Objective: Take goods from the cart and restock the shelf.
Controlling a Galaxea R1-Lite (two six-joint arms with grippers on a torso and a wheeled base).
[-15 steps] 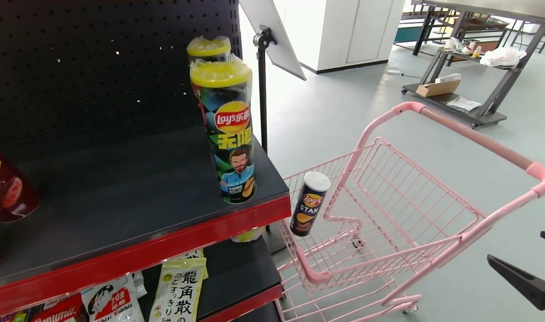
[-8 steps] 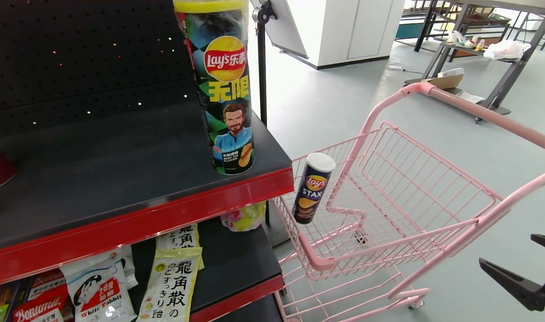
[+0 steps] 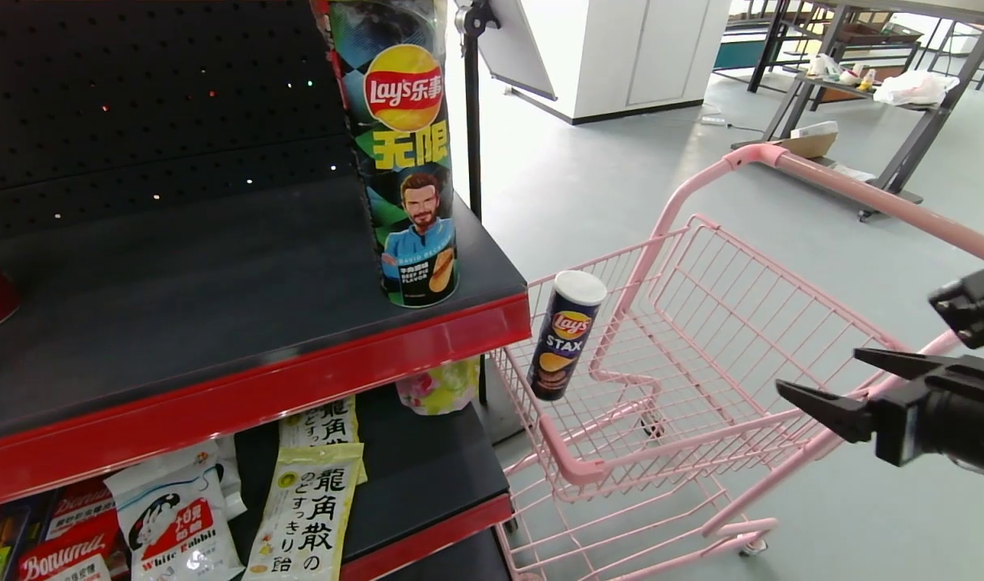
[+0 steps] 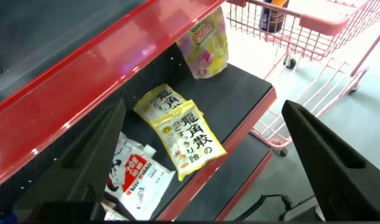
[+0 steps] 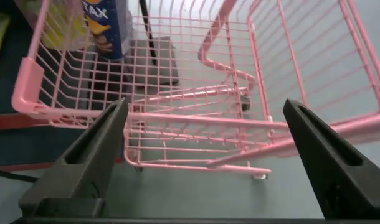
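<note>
Your right gripper [image 3: 818,371] has come in toward the cart [image 3: 863,194], fingers spread wide with nothing between them; the chip can [image 3: 563,335] stands in the cart's far corner, well ahead of it beyond the near rim, close beside the shelf [image 3: 298,379]. Go in over that rim, square up across the can's body and lift straight up; the red shelf edge crowds the can, the cart's middle is open; your left gripper [image 4: 202,106] hangs spread by the lower shelf [image 4: 243,93].
</note>
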